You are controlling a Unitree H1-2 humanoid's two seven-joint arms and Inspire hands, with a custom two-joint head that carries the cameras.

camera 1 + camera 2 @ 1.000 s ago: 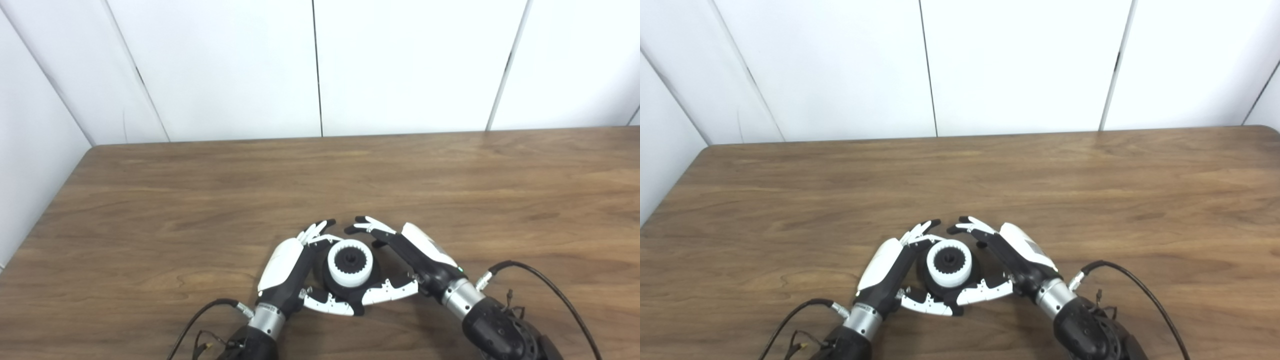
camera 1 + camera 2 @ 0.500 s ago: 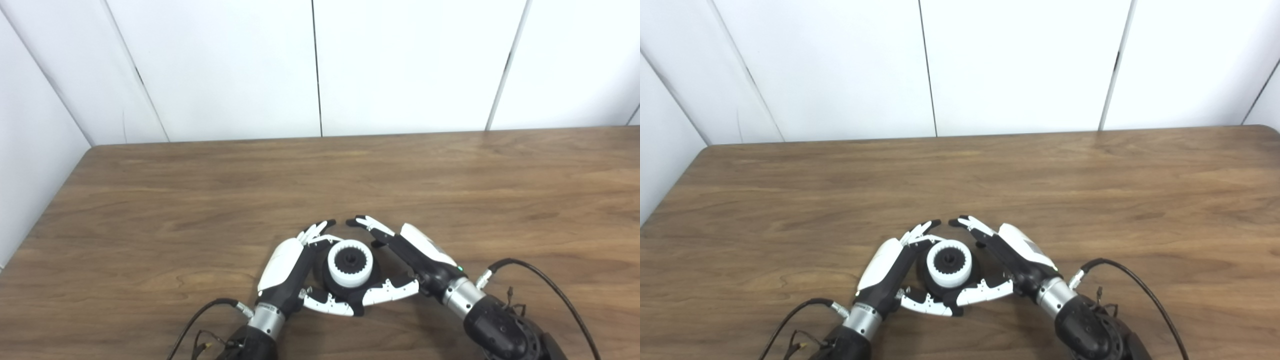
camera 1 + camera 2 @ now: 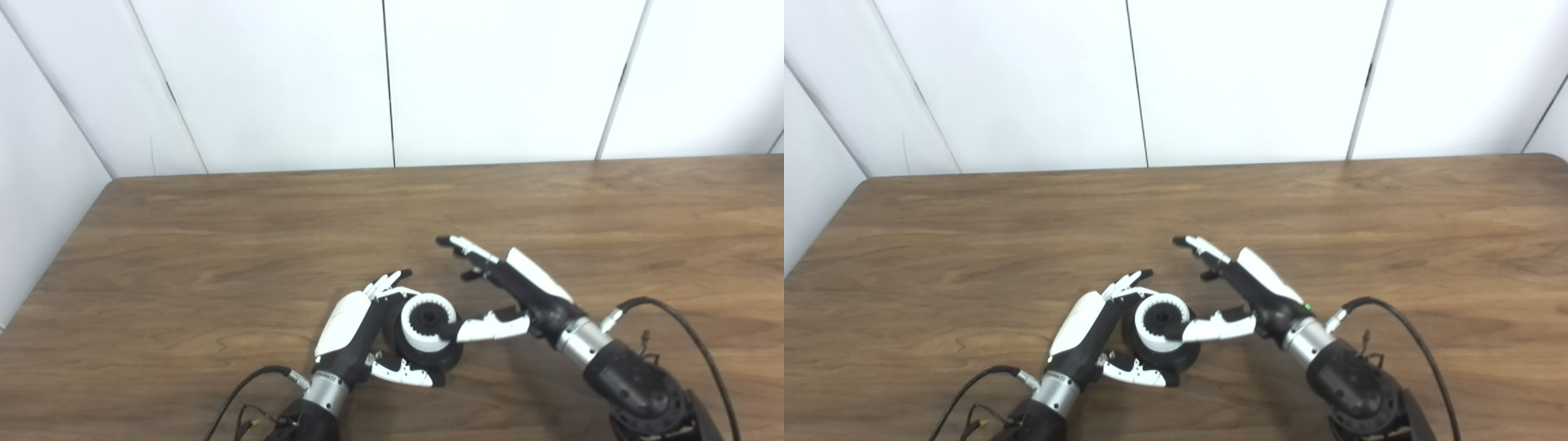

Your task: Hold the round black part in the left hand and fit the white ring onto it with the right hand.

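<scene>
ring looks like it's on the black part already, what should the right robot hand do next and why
Probably draw the right robot hand a little further right, clear of the assembly. The white ring already sits around the round black part, which the left robot hand cups. The right hand is open, holding nothing, with only its thumb tip over the ring's near edge.

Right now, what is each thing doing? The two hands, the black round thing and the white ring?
Left hand: shut on the round black part, fingers curled around its side.
Right hand: open, fingers spread and raised; only the thumb tip reaches the ring's rim.
Round black part: resting on the table, gripped by the left hand.
White ring: seated on top of the black part, toothed inside facing up.
</scene>
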